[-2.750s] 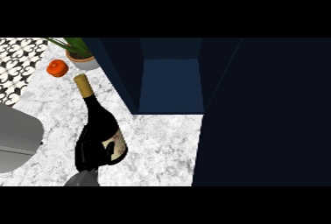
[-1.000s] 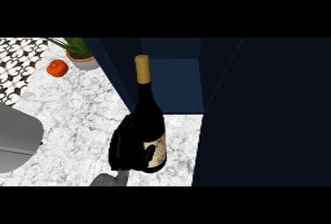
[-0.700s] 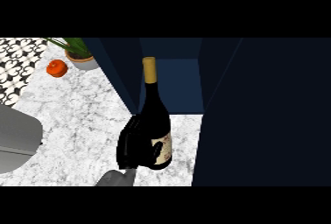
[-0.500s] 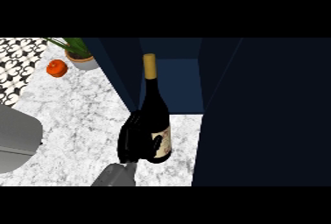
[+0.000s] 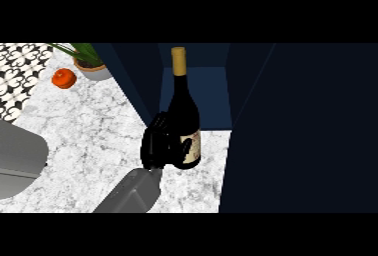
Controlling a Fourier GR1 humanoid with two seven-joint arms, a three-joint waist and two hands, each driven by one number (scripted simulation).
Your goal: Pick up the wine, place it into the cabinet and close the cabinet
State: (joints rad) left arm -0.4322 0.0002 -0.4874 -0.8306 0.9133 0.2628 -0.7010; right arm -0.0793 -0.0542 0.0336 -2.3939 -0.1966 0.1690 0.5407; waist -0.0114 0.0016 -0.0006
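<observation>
At frame centre, the left hand (image 5: 156,146) is curled round the lower body of the wine bottle (image 5: 183,117) before the open cabinet (image 5: 198,95); glass is likely heavy, slippery, fragile.

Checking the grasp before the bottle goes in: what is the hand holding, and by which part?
The left hand holds the wine bottle by its wide lower body, fingers curled round the side next to the label.
</observation>
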